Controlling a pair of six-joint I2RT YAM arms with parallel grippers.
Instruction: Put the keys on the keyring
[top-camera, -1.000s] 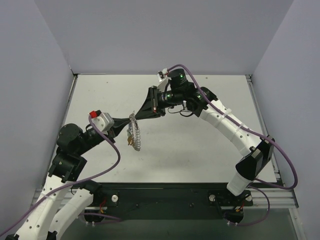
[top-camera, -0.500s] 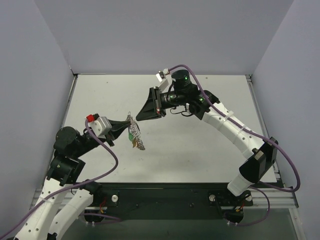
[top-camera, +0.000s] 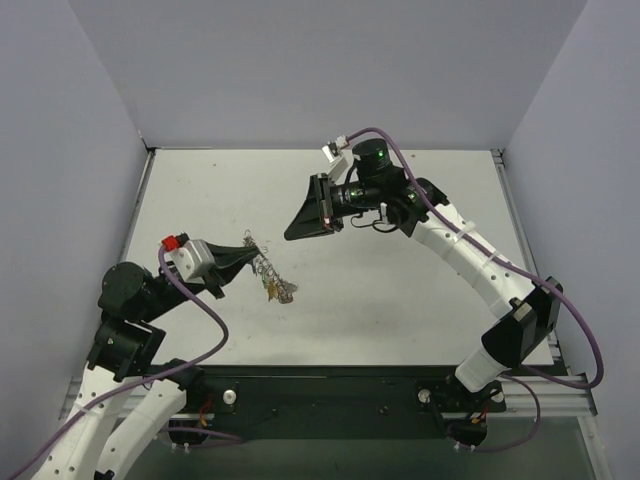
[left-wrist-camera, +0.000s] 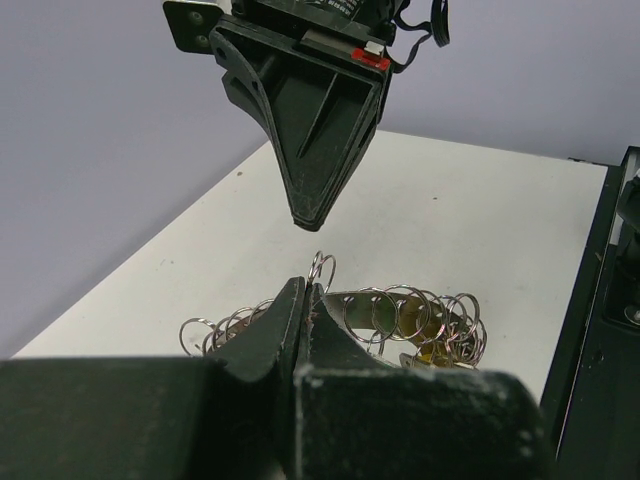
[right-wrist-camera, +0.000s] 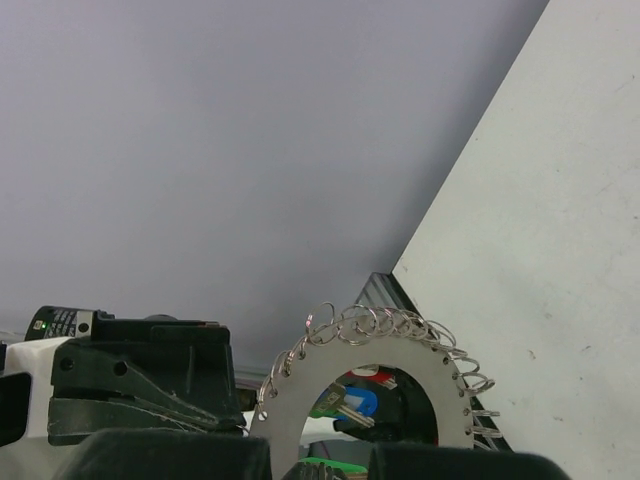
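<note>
Two small changes show against the earlier frames. First, the right gripper, whose tip was against the keyring one second ago, now stands slightly apart from it toward the right. Its jaws are nearly closed and seem to hold something small. Second, the left gripper has drawn back slightly toward the near left and carried the keyring with it, jaws clamped on the ring's left edge. The ring now sits left of centre, well above the table and not touching it. The keys show as small yellow and green specks at the ring's near edge, apparently hanging from it. We judge that contact between the arms has ended, so a threading attempt is either finished or abandoned. Whether every key is on cannot be confirmed.
</note>
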